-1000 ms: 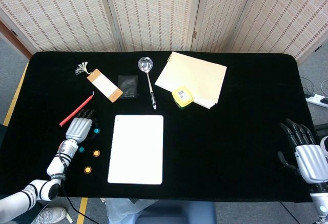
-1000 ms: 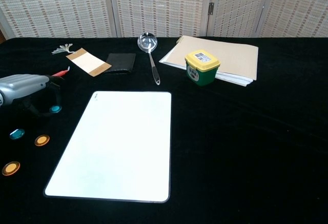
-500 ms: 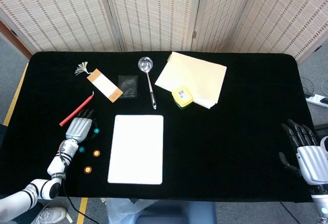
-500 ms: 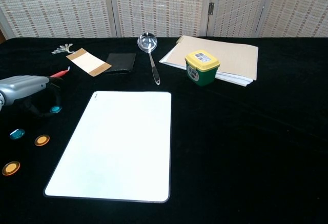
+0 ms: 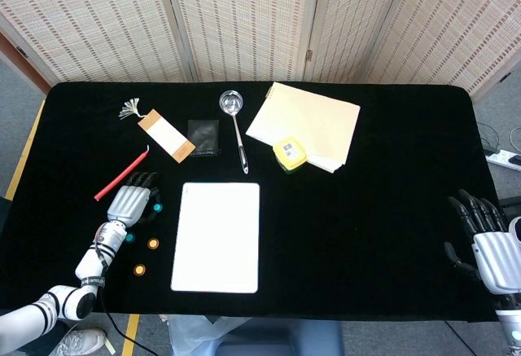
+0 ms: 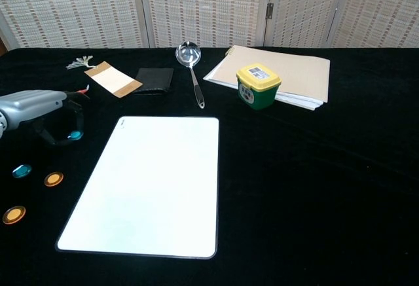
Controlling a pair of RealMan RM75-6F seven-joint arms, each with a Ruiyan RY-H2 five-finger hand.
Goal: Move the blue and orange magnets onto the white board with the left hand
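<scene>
The black tabletop (image 6: 314, 168) carries a white board (image 6: 150, 184) near its front edge, toward the left. Left of the board, the left hand (image 6: 36, 106) rests on the table with its fingers (image 6: 65, 125) curled around a blue magnet (image 6: 75, 135). The right hand (image 5: 492, 250) sits at the front right corner, fingers spread and empty. A second blue magnet (image 6: 21, 171) and two orange magnets (image 6: 53, 179) (image 6: 14, 214) lie near the front left corner.
</scene>
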